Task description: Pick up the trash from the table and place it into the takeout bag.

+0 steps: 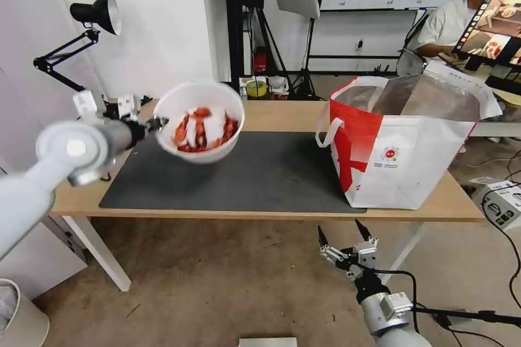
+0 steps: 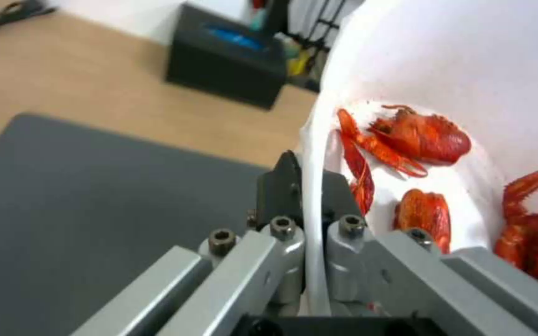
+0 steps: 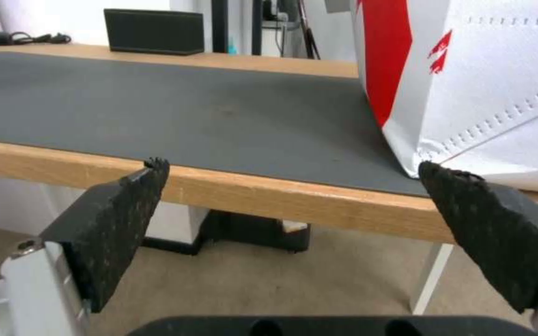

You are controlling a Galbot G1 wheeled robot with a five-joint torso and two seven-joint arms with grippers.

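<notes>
We're holding the white bowl (image 1: pixel 199 122) of red crayfish shells (image 2: pixel 421 137) in the air over the dark mat (image 1: pixel 260 173), our left claw (image 2: pixel 309 186) pinching its rim. The takeout bag (image 1: pixel 404 143) is standing open on the counter (image 1: pixel 282 111). Our right claw (image 1: pixel 347 236) is hanging wide open and empty below the counter's edge.

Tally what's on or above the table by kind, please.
Bowls of crayfish shells, held up by the left gripper: 1
Takeout bags: 1
Dark mats: 1
Black boxes: 1
Total: 4
</notes>
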